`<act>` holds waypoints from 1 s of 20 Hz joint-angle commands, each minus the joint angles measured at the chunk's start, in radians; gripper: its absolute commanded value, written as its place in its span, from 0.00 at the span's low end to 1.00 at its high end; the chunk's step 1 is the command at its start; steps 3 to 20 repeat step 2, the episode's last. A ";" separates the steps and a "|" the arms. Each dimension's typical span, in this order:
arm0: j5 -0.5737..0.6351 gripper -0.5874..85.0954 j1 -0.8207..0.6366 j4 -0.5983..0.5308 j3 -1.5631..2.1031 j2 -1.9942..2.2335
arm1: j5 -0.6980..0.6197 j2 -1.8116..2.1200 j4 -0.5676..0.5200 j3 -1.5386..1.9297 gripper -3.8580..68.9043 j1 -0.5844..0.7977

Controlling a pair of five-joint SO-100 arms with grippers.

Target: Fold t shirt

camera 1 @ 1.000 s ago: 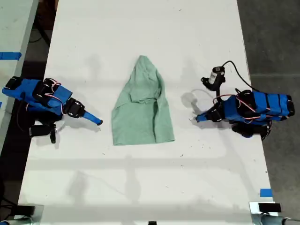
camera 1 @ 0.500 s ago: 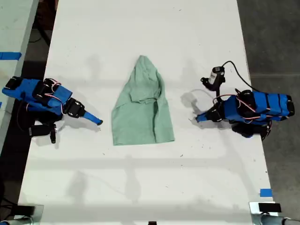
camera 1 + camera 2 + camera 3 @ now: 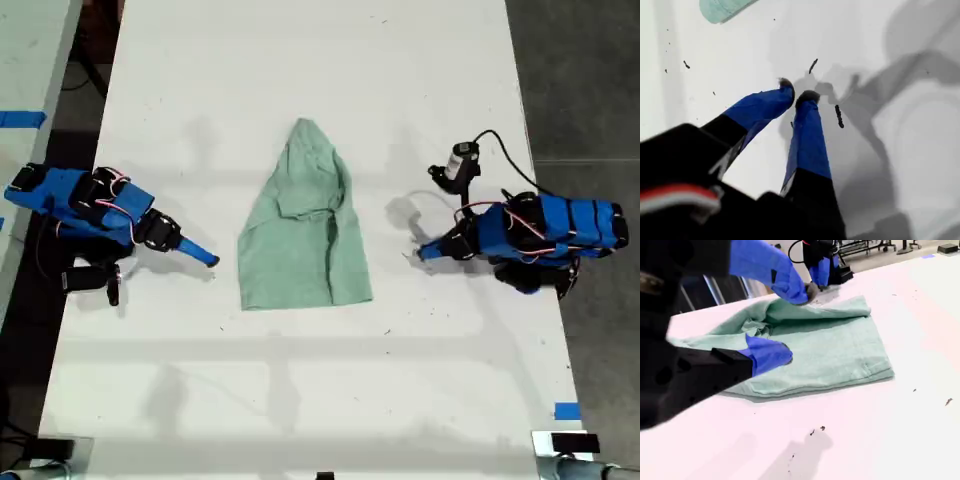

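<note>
Exterior view: the t shirt (image 3: pixel 305 235) lay flat near the middle of the white table (image 3: pixel 300 80), pale mint green and wrinkled. Its narrow end pointed toward the view's top and its wide end toward the bottom. My first gripper (image 3: pixel 422 253) rested low over the table on the view's right, near the shirt's edge but apart from it. My second gripper (image 3: pixel 207 259) sat on the view's left, also short of the cloth.

First wrist view: my first gripper (image 3: pixel 795 95) was clenched almost tip to tip with nothing between the jaws, over bare table (image 3: pixel 715 50). Only a corner of the t shirt (image 3: pixel 722 9) showed.

Second wrist view: my second gripper (image 3: pixel 794 324) was released, jaws wide apart and empty, looking across the t shirt (image 3: pixel 840 345). The first arm (image 3: pixel 822 262) stood beyond the cloth's far edge.
</note>
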 commanded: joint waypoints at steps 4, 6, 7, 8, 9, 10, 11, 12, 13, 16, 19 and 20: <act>0.006 0.18 0.002 -0.009 0.041 0.009 | -0.014 0.012 0.003 0.055 0.11 0.011; 0.006 0.18 0.002 -0.009 0.041 0.009 | -0.014 0.012 0.003 0.055 0.11 0.011; 0.006 0.18 0.002 -0.009 0.041 0.009 | -0.014 0.012 0.003 0.055 0.11 0.011; 0.006 0.18 0.002 -0.009 0.041 0.009 | -0.014 0.012 0.003 0.055 0.11 0.011; 0.006 0.18 0.002 -0.009 0.041 0.009 | -0.014 0.012 0.003 0.055 0.11 0.011; 0.006 0.18 0.002 -0.009 0.041 0.009 | -0.014 0.012 0.003 0.055 0.11 0.011; 0.006 0.18 0.002 -0.009 0.041 0.009 | -0.014 0.012 0.003 0.055 0.11 0.011; 0.006 0.18 0.002 -0.009 0.041 0.009 | -0.014 0.012 0.003 0.055 0.11 0.011; 0.006 0.18 0.002 -0.009 0.041 0.009 | -0.014 0.012 0.003 0.055 0.11 0.011; 0.006 0.18 0.002 -0.009 0.041 0.009 | -0.014 0.012 0.003 0.055 0.11 0.011; 0.006 0.18 0.002 -0.009 0.041 0.009 | -0.014 0.012 0.003 0.055 0.11 0.011; 0.006 0.18 0.002 -0.009 0.041 0.009 | -0.014 0.012 0.003 0.055 0.11 0.011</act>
